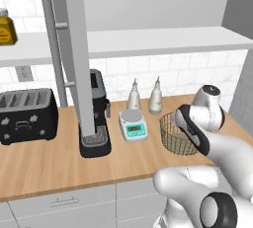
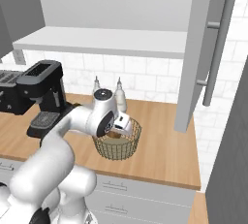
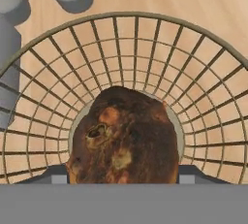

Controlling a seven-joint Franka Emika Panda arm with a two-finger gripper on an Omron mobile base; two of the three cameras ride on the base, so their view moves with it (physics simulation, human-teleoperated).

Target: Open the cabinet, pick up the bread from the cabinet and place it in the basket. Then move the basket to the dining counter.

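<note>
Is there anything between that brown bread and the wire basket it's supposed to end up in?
Nothing visible: the bread already sits over the bottom of the basket, with the gripper at the basket's rim.

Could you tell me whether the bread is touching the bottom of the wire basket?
Not touching. In the hand view the bread is held between the fingers, above the round base of the basket.
</note>
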